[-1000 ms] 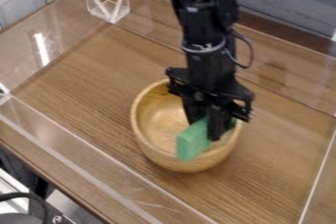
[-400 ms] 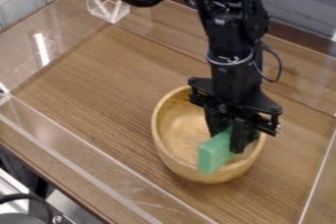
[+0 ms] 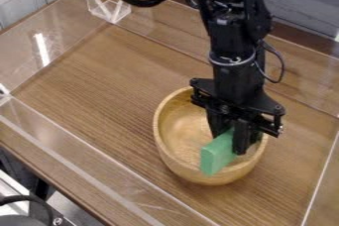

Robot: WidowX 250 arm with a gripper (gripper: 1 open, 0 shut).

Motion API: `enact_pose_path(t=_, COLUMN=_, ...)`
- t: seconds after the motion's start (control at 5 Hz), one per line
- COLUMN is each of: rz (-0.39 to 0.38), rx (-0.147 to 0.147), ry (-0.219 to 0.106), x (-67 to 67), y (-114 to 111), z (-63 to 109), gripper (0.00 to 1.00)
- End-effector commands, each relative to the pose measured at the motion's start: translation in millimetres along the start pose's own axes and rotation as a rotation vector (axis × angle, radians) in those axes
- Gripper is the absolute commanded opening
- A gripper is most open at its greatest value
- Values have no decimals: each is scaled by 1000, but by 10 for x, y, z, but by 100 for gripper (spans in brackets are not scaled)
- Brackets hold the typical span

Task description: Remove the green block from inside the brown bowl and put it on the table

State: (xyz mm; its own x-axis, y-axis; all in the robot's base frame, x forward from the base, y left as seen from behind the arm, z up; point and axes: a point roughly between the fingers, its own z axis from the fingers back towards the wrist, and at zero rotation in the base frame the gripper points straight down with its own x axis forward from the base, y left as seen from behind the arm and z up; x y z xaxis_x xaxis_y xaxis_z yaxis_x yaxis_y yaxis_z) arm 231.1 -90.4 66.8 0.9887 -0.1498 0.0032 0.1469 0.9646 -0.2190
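Observation:
The brown bowl [image 3: 185, 136] sits on the table [image 3: 99, 81], toward the front right. My gripper [image 3: 233, 141] hangs straight down over the bowl's right side, shut on the green block [image 3: 217, 155]. The block is tilted and held at its upper end, with its lower end in front of the bowl's near rim. Whether the block touches the bowl I cannot tell. The black arm [image 3: 228, 32] rises from the gripper toward the top of the view.
Clear acrylic walls [image 3: 54, 131] edge the table on the left, front and right. A clear acrylic bracket [image 3: 109, 10] stands at the far left corner. Bare wood lies left of the bowl and behind it.
Between one second ago and 0.4 s ago, the gripper, the block and the bowl all shifted to the right. Since then nothing has visibly moved.

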Motion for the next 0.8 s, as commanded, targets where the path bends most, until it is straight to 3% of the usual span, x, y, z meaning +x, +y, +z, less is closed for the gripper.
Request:
enact_pose_path(t=0.0, rz=-8, rx=-9, ry=-53, x=97, y=-50, z=111, gripper=0)
enact_pose_path(t=0.6, rz=1, rx=-11, ry=-63, x=104, y=-30, z=130, gripper=0)
